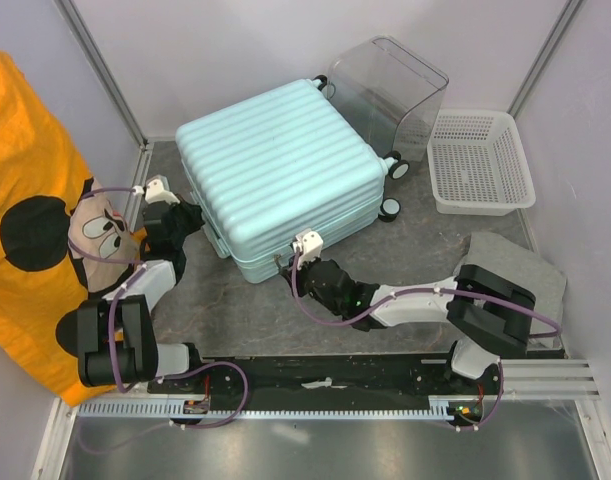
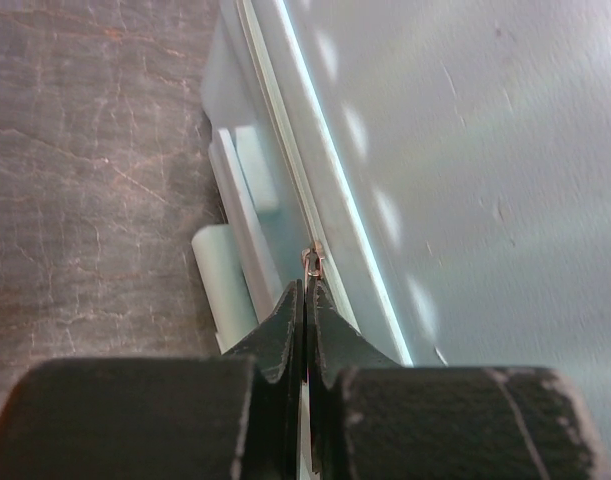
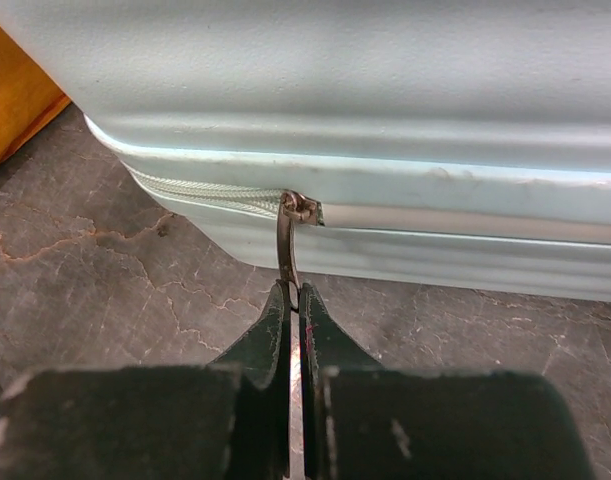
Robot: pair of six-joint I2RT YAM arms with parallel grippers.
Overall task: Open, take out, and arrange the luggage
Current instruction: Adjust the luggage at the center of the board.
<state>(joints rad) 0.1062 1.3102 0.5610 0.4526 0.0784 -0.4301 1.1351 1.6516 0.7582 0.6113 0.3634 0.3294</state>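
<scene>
The mint ribbed hard-shell luggage (image 1: 275,170) lies flat and closed on the grey table, wheels to the right. My left gripper (image 1: 197,215) is at its left side, shut on a zipper pull (image 2: 312,262) at the seam (image 2: 285,180), beside the side handle (image 2: 240,240). My right gripper (image 1: 290,268) is at the near front corner, shut on the other metal zipper pull (image 3: 285,245), which hangs from the slider (image 3: 300,209) on the zipper track of the luggage (image 3: 385,120). The lining is hidden.
A clear plastic box (image 1: 390,85) lies behind the luggage at the back right. A white mesh basket (image 1: 480,160) stands at the right. An orange cartoon-print cloth (image 1: 35,210) covers the left side. A grey pad (image 1: 525,262) lies by the right arm.
</scene>
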